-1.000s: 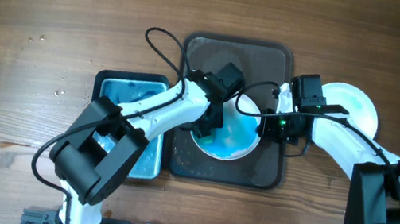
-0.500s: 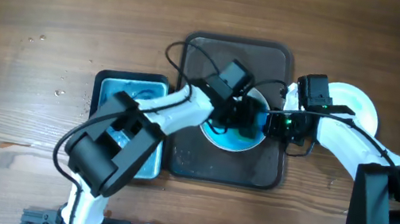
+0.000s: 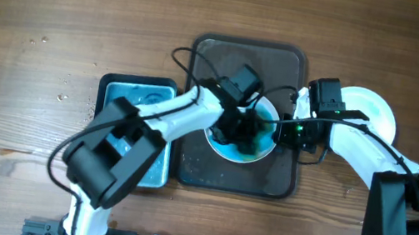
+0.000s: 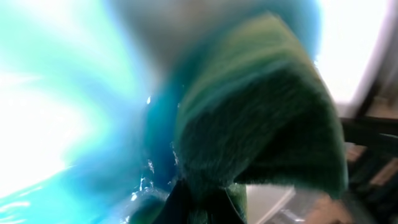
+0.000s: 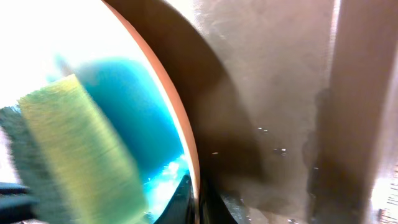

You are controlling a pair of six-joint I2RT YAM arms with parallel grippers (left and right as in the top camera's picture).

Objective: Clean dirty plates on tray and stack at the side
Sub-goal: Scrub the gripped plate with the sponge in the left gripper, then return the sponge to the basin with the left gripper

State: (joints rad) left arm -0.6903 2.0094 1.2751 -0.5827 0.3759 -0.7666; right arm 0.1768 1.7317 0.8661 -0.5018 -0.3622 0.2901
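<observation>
The left gripper (image 3: 244, 125) is clenching a green-and-yellow sponge (image 4: 261, 118), its jaws narrowed around the folded body, and is pressing it onto the dirty plate (image 3: 226, 147). Its arm is stretching from the near left across the blue tub (image 3: 133, 93), with the wrist angling down over the plate's middle. The right gripper (image 3: 282, 129) is pinching the plate's right rim, jaws almost together with the thin edge between them. That arm is curving in from the near right, its forearm lying over a white plate (image 3: 379, 111) that is sitting on the table (image 3: 41, 6) just right of the tray (image 3: 275, 183). The dirty plate is resting in the middle of the tray, wet with blue suds.
</observation>
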